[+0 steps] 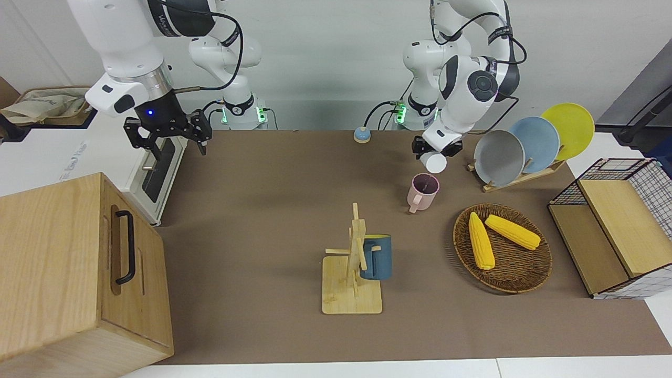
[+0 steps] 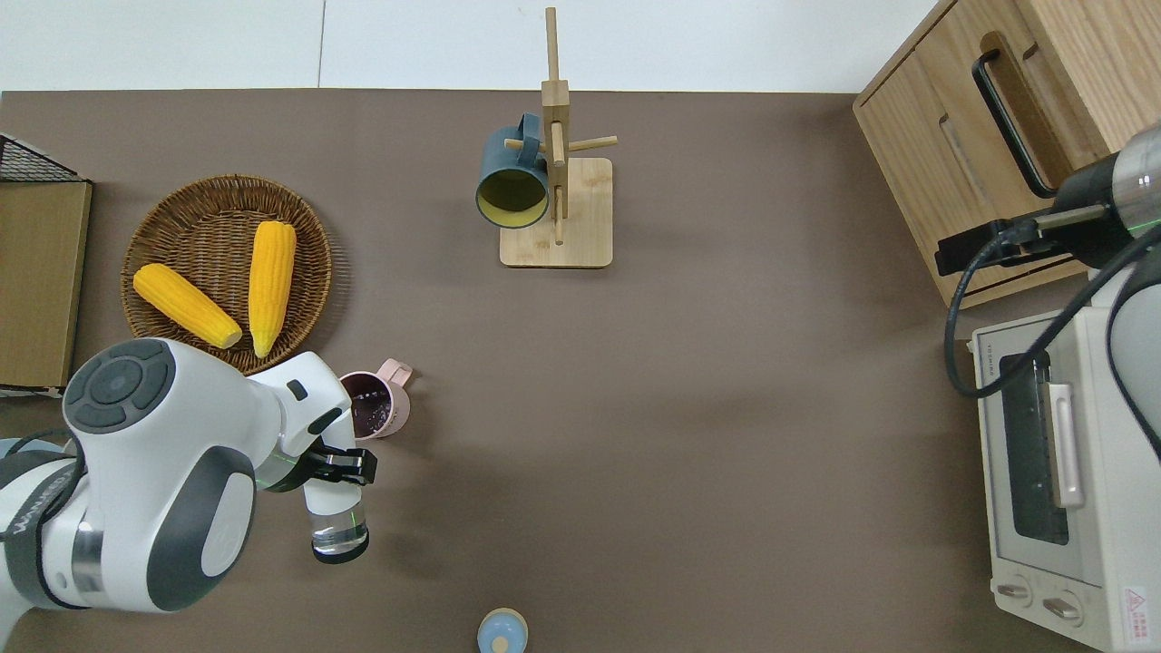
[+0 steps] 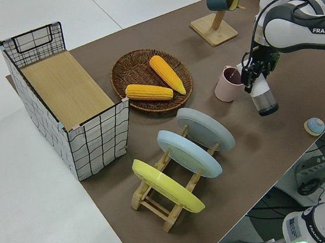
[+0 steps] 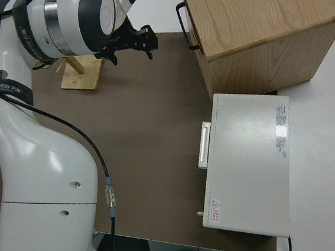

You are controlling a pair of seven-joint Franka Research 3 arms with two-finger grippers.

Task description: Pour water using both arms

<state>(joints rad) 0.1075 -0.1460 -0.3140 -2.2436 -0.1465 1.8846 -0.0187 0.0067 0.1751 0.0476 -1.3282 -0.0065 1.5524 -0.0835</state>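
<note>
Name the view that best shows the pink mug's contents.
The overhead view: it looks straight into the pink mug, showing its dark inside beside the left gripper and its clear cup. The front and left side views show it obliquely; the right side view misses it.

The toaster oven [image 2: 1061,490] is cut off by the overhead view's edge.

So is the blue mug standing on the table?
No, the blue mug hangs by its handle on a peg of the wooden mug tree, its bottom off the table.
</note>
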